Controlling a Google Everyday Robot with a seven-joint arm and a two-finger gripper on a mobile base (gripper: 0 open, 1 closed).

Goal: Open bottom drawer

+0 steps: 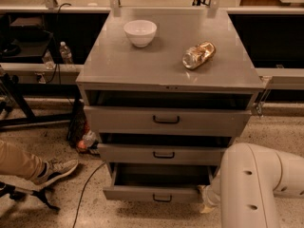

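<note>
The bottom drawer of the grey cabinet stands pulled out a good way, its plain grey inside showing, with a small black loop handle on its front. The middle drawer and the top drawer each stand out a little. My white arm comes in from the lower right. My gripper is at the right end of the bottom drawer's front, mostly hidden behind the arm.
A white bowl and a crumpled shiny can sit on the cabinet top. A person's leg and shoe are on the floor at left, by a black cable. Water bottles stand on the left shelf.
</note>
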